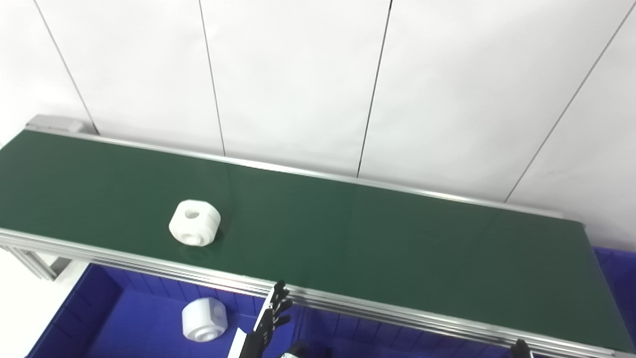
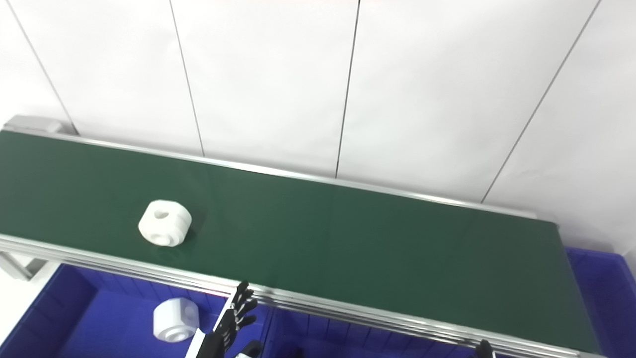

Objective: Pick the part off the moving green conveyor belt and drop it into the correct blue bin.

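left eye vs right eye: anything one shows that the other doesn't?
Only the left eye: more of the conveyor's left support leg. Only the right eye: more of the blue bin at the far right. Both: white part on the green belt, another white part in the left blue bin, left robot hand with fingers apart, and only a tip of the right robot hand.

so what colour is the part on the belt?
White part, clearest against the green belt in the left eye view.

Two head cameras side by side, looking down and forward over the green conveyor belt (image 1: 348,233) toward the white panelled wall (image 2: 318,74), moderately near, sharing nearly the whole scene, slightly offset sideways
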